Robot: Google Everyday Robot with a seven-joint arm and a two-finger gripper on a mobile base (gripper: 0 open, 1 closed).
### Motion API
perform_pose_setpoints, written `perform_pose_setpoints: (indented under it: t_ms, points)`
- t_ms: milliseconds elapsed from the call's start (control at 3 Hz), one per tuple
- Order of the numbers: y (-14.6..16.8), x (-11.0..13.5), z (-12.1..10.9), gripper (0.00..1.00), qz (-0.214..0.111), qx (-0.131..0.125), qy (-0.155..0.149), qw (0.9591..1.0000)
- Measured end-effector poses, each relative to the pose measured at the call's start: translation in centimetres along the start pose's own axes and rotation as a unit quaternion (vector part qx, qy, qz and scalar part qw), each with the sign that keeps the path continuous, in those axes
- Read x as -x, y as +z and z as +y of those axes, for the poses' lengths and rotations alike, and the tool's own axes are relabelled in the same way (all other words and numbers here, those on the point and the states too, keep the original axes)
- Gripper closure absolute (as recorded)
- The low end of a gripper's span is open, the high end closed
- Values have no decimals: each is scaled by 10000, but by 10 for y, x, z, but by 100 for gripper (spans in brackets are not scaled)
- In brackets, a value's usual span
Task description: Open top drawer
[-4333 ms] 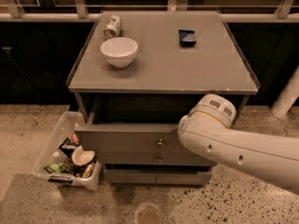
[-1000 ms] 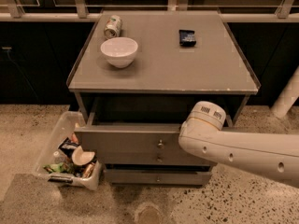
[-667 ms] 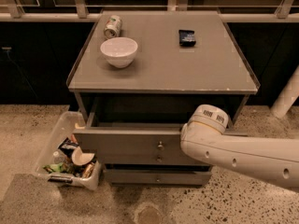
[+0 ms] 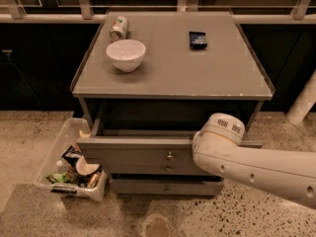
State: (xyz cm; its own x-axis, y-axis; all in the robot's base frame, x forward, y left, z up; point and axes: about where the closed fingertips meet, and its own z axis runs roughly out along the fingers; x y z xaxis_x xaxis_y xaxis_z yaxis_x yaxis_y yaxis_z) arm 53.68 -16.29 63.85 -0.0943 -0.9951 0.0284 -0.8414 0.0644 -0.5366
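While pulled out, top drawer (image 4: pixel 129 151): flat grey front, round knob | pincer: hidden behind white arm (image 4: pixel 223 143), 3 o'clock; grip cannot tell

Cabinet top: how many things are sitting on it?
3: a tipped can back left, a white bowl just in front of it, a dark packet back right. None looks hidden. The gripper is hidden behind the white arm at the open top drawer.
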Motion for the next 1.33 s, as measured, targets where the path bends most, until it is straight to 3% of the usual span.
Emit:
perform_pose_setpoints:
  t_ms: [1333]
  points:
    - [-13,-6,14,100,7,-130,23,9999]
